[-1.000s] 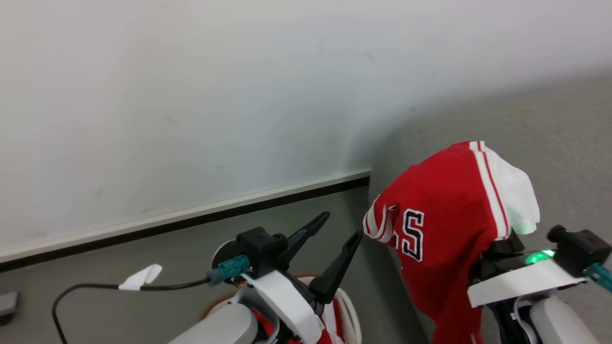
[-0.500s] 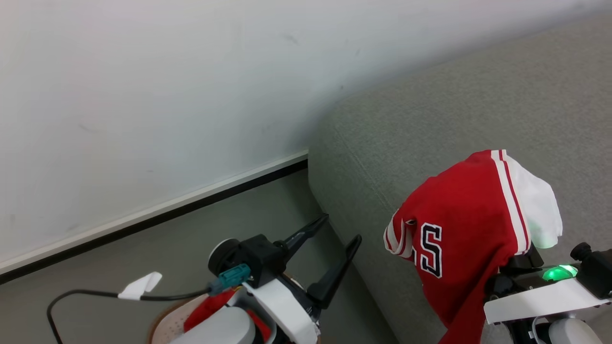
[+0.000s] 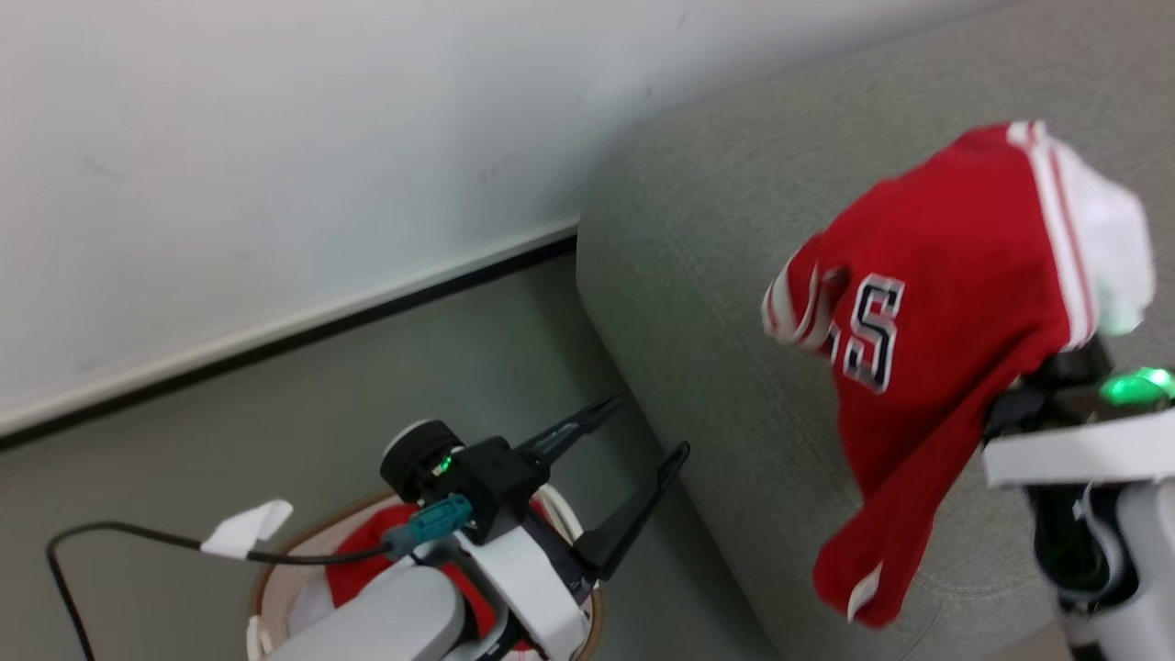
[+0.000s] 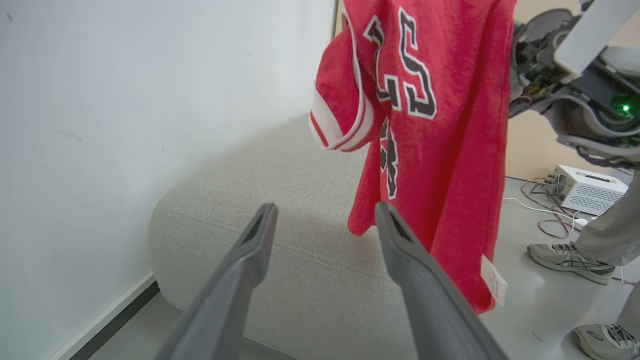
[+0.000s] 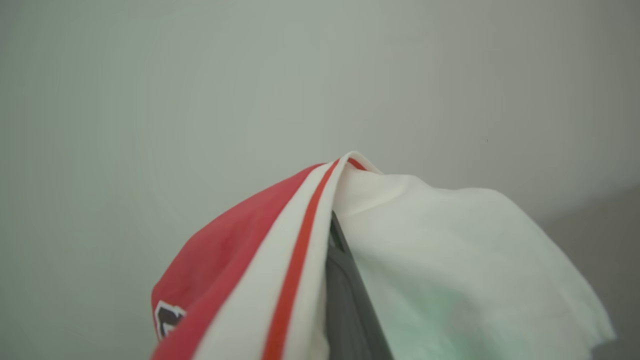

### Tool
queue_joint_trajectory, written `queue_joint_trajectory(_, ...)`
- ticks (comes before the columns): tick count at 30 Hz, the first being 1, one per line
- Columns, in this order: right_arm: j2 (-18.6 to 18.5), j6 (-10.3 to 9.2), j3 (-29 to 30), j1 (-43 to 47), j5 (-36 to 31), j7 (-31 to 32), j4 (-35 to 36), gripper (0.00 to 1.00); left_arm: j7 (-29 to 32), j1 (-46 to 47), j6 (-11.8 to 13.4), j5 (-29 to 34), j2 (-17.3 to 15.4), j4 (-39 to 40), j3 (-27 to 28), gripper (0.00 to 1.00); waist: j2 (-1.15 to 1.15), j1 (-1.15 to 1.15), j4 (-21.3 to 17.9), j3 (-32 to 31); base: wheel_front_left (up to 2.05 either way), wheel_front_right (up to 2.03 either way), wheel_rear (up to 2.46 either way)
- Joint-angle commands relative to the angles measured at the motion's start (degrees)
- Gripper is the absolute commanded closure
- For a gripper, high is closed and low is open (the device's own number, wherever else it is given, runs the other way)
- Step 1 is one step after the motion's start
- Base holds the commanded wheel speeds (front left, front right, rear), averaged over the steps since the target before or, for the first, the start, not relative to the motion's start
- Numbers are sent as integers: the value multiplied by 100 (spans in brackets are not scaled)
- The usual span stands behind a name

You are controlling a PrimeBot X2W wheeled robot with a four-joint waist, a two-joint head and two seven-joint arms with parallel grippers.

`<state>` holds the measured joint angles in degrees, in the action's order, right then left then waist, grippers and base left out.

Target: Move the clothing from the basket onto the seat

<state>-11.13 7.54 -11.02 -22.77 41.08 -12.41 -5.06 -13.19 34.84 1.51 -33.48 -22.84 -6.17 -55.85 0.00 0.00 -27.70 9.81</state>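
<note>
clothing [image 3: 955, 266] drapes over right claw [image 5: 336, 235], clamped on it — left claw [image 3: 652, 424] apart

Two pieces of red clothing [image 3: 927, 275] [image 3: 363, 565]; one basket [image 3: 260, 601]; one seat [image 3: 716, 275]. Two tools: left tool [image 3: 652, 424], right tool [image 5: 334, 240]. Two shoes [image 4: 570, 255] [image 4: 600, 340], one white box [image 4: 587, 190], one black cable [image 3: 303, 555] noted.

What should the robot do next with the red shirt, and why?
Probably move the red shirt a bit further over the seat. It hangs in the air from the right end effector, its bottom near the seat's edge, so dropped now it might slide off.
</note>
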Motion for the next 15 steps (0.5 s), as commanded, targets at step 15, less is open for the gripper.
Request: queue_joint_trajectory(15,-527,-10,1657,-2699,285,506,-819,100,297,711,-437,569,-923,886,-102,0,0,0,712,1909,0,0,0)
